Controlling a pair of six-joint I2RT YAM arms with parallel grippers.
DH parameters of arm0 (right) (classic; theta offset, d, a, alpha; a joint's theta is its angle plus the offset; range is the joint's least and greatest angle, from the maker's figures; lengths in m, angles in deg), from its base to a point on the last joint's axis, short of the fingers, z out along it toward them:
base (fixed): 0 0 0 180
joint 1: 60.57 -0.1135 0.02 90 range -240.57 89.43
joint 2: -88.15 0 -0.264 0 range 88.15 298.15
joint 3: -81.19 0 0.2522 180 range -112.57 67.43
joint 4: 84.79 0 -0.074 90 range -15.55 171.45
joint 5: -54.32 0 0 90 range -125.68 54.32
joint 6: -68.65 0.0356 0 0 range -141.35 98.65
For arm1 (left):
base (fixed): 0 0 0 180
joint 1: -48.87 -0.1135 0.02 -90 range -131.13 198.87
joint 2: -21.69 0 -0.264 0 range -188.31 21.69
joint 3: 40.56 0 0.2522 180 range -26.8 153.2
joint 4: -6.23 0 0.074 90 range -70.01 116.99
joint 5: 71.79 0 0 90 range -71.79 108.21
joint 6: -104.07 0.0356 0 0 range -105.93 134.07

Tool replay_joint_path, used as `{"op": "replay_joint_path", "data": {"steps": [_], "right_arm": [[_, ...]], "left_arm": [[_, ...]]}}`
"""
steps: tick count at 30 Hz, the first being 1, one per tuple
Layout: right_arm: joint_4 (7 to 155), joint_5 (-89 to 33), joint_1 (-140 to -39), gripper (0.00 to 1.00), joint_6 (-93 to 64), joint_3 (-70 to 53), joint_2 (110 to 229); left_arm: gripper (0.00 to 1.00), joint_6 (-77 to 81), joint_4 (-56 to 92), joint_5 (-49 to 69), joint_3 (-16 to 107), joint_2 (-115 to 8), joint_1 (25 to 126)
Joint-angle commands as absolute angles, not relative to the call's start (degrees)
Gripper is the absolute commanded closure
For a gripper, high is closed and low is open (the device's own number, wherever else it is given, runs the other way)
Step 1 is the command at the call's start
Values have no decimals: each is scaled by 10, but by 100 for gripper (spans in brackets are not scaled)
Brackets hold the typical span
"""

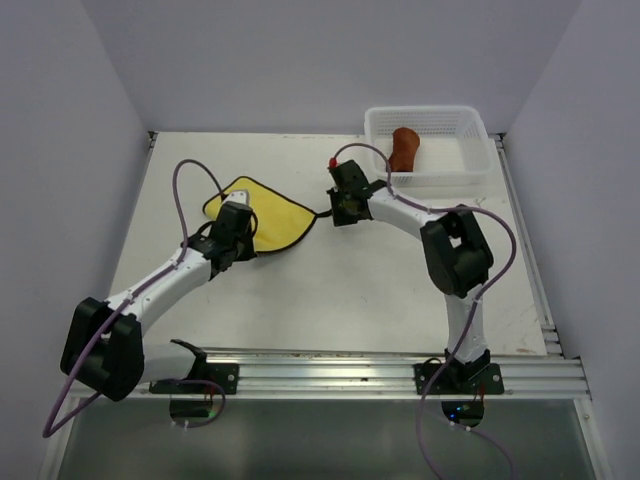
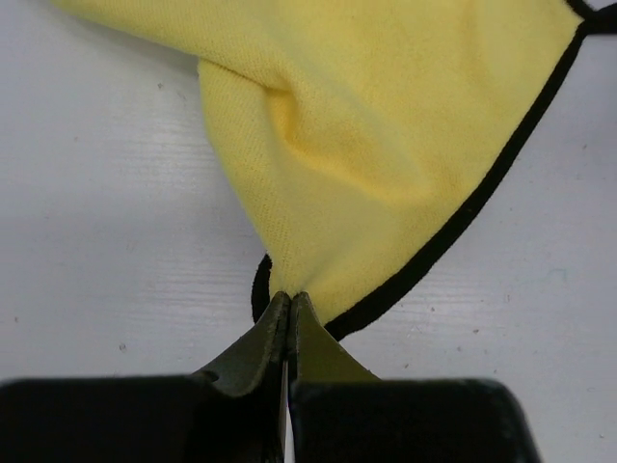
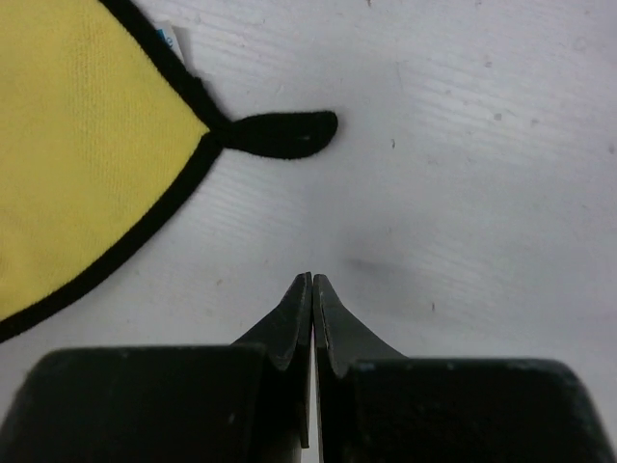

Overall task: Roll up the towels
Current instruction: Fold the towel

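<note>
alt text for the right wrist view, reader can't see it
The right gripper is shut on nothing above the white table, just short of the black loop at the corner of the yellow towel. The towel, edged in black, fills the upper left.

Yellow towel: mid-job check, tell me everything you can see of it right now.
The yellow towel is a soft, knit-looking cloth with black edging, a black hanging loop at one corner and a small white tag on the hem. It lies unrolled on the white table, left of centre, creased and gathered toward the corner pinched in the shut left claw. The right claw is shut and empty, just short of the loop, not touching it.
</note>
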State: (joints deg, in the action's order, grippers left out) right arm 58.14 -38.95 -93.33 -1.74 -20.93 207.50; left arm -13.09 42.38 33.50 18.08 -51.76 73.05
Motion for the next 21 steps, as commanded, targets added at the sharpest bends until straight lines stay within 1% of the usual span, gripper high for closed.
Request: {"op": "replay_joint_path", "data": {"steps": [1, 3, 5, 6, 8, 9, 10, 13, 17, 21], "right_arm": [[583, -391, -935, 100, -26, -173, 1951], [587, -395, -934, 100, -22, -153, 1913], [576, -395, -934, 98, -18, -148, 1911], [562, -387, -934, 80, -17, -154, 1917], [548, -373, -934, 71, -9, -180, 1951], [541, -361, -935, 63, 4, -188, 1964], [540, -345, -935, 60, 11, -204, 1994], [546, -322, -939, 56, 38, -224, 2033], [549, -311, -948, 55, 49, -234, 2079], [560, -327, -959, 54, 50, -214, 2086]], "left_arm": [[100, -112, 430, 348, 222, -480, 733], [100, -111, 439, 346, 228, -464, 733], [100, -112, 448, 342, 228, -449, 733], [100, -116, 449, 335, 223, -434, 733], [100, -120, 457, 328, 218, -419, 733], [100, -126, 461, 320, 213, -405, 733], [100, -127, 464, 318, 211, -398, 733], [100, -134, 480, 317, 202, -366, 733], [100, -137, 492, 305, 189, -327, 733], [100, -136, 515, 302, 186, -320, 733]]}}
